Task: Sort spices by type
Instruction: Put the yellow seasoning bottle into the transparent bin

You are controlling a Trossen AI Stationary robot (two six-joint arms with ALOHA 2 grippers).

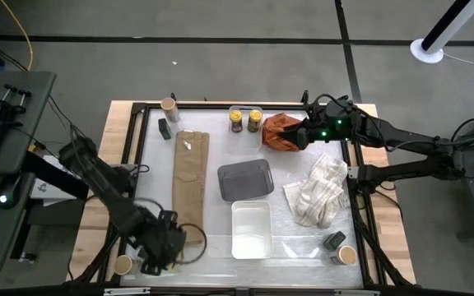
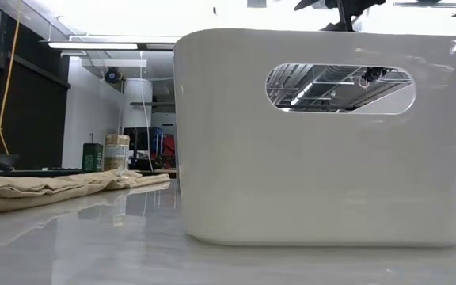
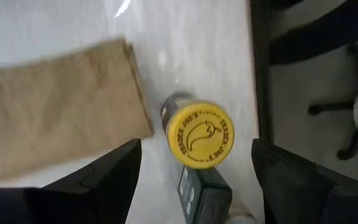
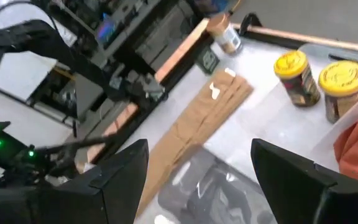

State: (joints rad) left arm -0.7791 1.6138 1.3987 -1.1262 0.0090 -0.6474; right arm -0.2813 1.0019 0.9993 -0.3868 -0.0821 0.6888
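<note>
In the left wrist view a jar with a yellow lid [image 3: 201, 135] stands upright on the table at the near left. A dark tin [image 3: 205, 194] lies next to it. My left gripper [image 3: 196, 149] hangs open above the jar, pointing down, one finger on either side of the lid and clear of it. In the high view this gripper [image 1: 169, 244] hides the jar. Two more yellow-lidded jars [image 1: 235, 119] [image 1: 255, 119] stand at the far edge. My right gripper [image 1: 300, 131] waits open above an orange-brown cloth [image 1: 280, 131].
A folded tan cloth [image 1: 191, 177], a grey tray [image 1: 245, 178] and a white tray [image 1: 251, 228] fill the middle. A white cloth [image 1: 319, 189] lies to the right. There are tubs [image 1: 169, 106] [image 1: 123, 264] [image 1: 346, 255] and tins [image 1: 164, 129] [image 1: 334, 240] near the corners.
</note>
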